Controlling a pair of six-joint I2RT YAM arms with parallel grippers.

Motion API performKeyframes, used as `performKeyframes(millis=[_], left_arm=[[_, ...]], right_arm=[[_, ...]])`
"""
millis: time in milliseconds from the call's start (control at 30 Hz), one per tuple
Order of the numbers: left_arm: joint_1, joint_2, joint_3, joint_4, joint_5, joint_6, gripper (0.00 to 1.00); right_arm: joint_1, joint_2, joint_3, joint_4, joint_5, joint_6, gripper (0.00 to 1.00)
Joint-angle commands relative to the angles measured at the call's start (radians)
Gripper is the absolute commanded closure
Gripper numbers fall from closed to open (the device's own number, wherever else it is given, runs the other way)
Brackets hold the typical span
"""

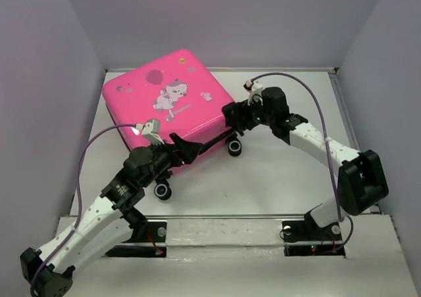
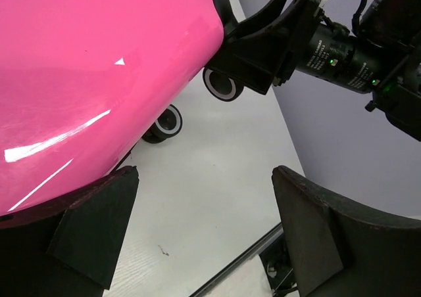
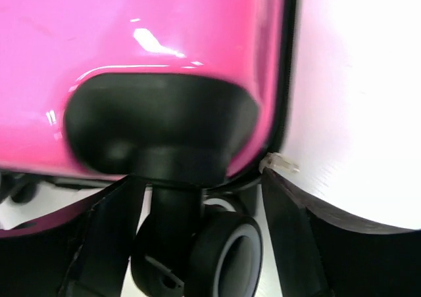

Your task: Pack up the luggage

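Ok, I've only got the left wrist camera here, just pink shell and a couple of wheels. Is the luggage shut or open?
Observer: On the top camera the luggage lies flat and looks shut, with the lid down and the cartoon print facing up.
Operator: And that other pincer at the corner, what is it around?
Observer: The right wrist camera shows the right pincer open. Its fingers sit either side of a corner wheel, just below the black housing. I can't tell whether they touch it.
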Motion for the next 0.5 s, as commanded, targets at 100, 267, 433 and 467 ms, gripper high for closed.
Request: performKeyframes(millis=[100,267,433,467], left_arm=[[0.043,0.072,-0.056,-0.081,-0.072,0.032,0.01],[0.061,0.097,-0.06,-0.06,-0.061,0.041,0.01],[0.104,0.187,-0.043,0.026,-0.026,0.074,0.01],[0.126,0.207,-0.032,0.041,0.002,0.087,0.01]], right_arm=[[0.073,0.048,0.151,-0.261,0.35,-0.083,0.36],[0.082,0.062,0.164,-0.284,0.445,-0.106,0.93],[0.082,-0.124,0.043,-0.276,0.497,-0.033,0.93],[0.082,-0.192,-0.003,-0.276,0.438,-0.026,0.93]])
